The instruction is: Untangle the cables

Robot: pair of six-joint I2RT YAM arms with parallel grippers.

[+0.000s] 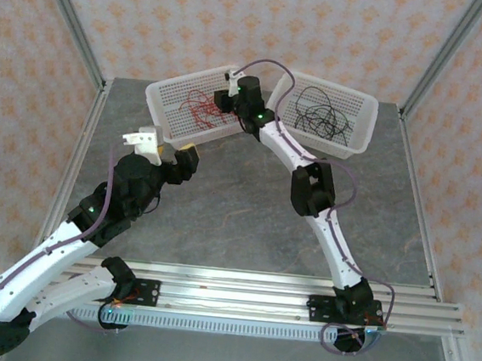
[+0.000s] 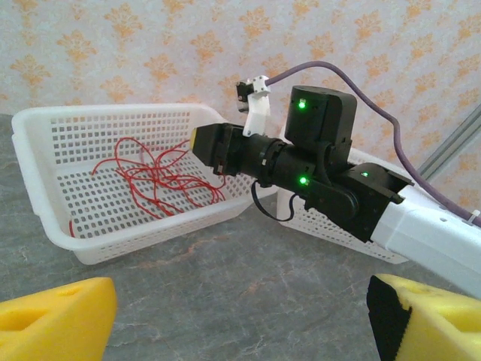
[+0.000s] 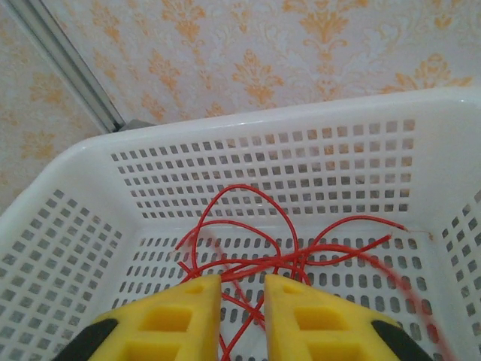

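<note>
Several red cables [image 1: 198, 108] lie in a loose tangle in the left white basket [image 1: 159, 96]. Thin black cables [image 1: 320, 116] lie in the right white basket [image 1: 372, 108]. My right gripper [image 3: 242, 289] hangs over the red cables [image 3: 301, 256] inside the left basket [image 3: 263, 128], its yellow jaws a narrow gap apart. A blurred red strand runs down past that gap and nothing is pinched. My left gripper [image 2: 240, 316] stands wide open over bare table, in front of the basket [image 2: 113, 113] with the red cables [image 2: 161, 177]. It looks at the right gripper [image 2: 197, 144].
The two baskets stand side by side at the back of the grey table [image 1: 238, 214]. The right arm [image 1: 309, 187] stretches diagonally from its base to the left basket. An aluminium rail [image 1: 239, 287] runs along the near edge.
</note>
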